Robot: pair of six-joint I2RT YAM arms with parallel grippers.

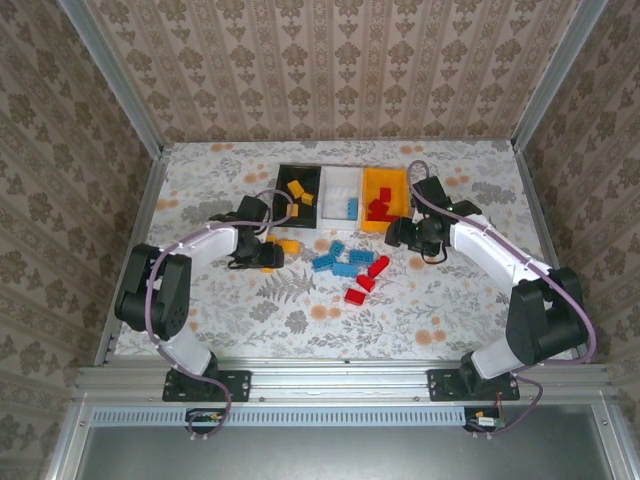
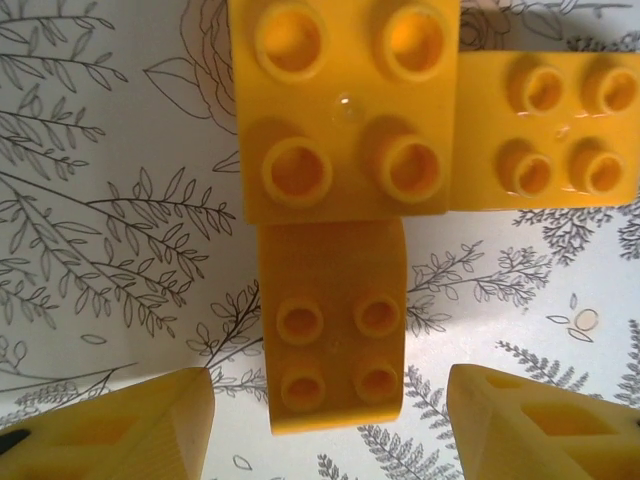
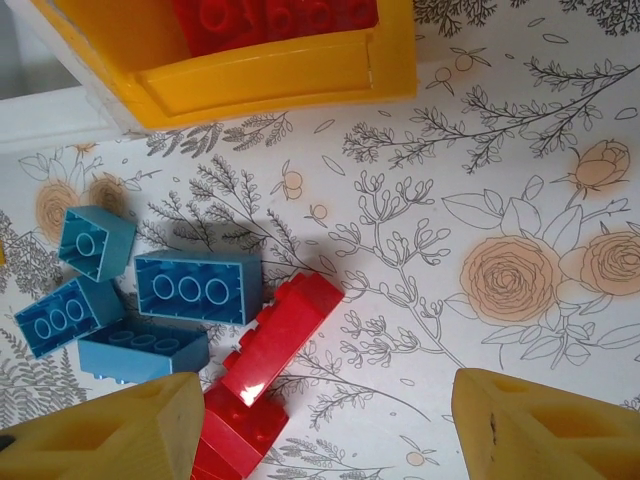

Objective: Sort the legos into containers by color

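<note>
Mid-sort on the table (image 1: 460,300), with both grippers spread open, the left one over loose bricks.

Left gripper (image 2: 330,405): fingers (image 2: 130,430) apart, gripping nothing, above three orange bricks (image 2: 335,320) bunched together, near the black bin (image 1: 300,172) with more orange inside. Right gripper (image 3: 325,410): fingers apart too, empty, near the orange bin (image 3: 270,80) of red bricks (image 3: 270,15), over bare table beside blue bricks (image 3: 195,287) clustered against loose red bricks (image 3: 280,335). In the white bin (image 1: 340,185), between the other two, one blue brick (image 1: 352,208).
</note>
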